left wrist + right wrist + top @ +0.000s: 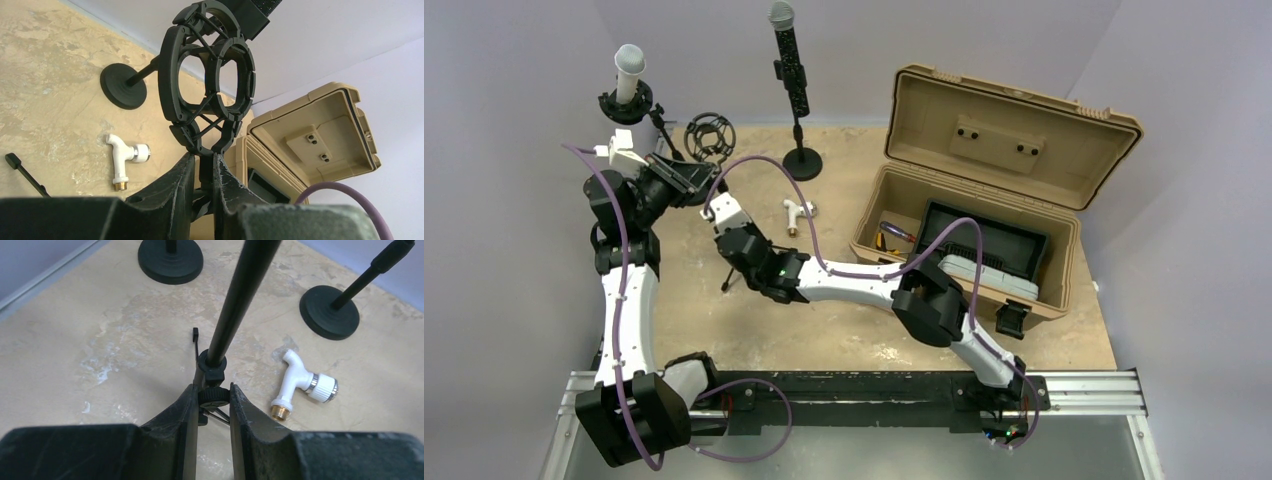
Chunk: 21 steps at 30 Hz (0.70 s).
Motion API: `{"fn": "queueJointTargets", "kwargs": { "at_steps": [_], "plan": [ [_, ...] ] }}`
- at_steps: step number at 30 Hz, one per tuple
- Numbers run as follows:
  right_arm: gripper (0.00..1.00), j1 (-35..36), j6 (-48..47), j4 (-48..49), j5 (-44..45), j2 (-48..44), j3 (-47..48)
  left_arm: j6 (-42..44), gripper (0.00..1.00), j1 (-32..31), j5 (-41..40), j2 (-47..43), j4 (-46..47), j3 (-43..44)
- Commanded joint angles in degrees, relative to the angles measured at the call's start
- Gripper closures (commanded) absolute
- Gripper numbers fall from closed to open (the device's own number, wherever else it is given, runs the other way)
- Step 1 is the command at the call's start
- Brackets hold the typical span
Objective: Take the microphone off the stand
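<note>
Left tool [202,160] is clamped tight on the short stem under the shock mount [168,80], fingers pinched together on it. This looks like a hold to steady the head of the tripod stand [235,315]. Right tool [212,390] is closed on the collar low on that same stand, well above the worktop [824,330], probably so the legs do not skate or tip. The mount's ring is empty, with no microphone in it. Two microphones stand upright at the back: a grey-headed microphone [629,72] in a holder at far left, near the left tool, and a black microphone [790,60] clipped on a stand with a round base [802,162]. Neither is touched, and I cannot tell which is the target. A white tap fitting [300,385] lies loose beside the stand. The tan case [1014,130] sits open to the right, well apart.
</note>
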Motion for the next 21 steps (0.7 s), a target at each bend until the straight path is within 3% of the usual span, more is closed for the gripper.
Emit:
{"fn": "queueJointTargets", "kwargs": {
  "at_steps": [1,11,16,21],
  "plan": [
    [0.91,-0.3,-6.9,4.6,3.1,-0.5,4.4,0.9,1.00,-0.2,-0.9,0.2,-2.3,-1.0],
    [0.52,-4.1,7.2,5.9,-20.7,-8.4,-1.9,1.0,1.00,-0.2,-1.0,0.2,-2.3,-1.0],
    [0.43,-10.5,16.0,10.1,-39.4,-14.1,-9.6,0.9,1.00,-0.2,-0.9,0.2,-2.3,-1.1],
    [0.41,-16.0,23.7,15.1,-53.1,-16.1,-15.5,0.8,1.00,-0.2,-0.9,0.2,-2.2,-1.2]
  ]
}}
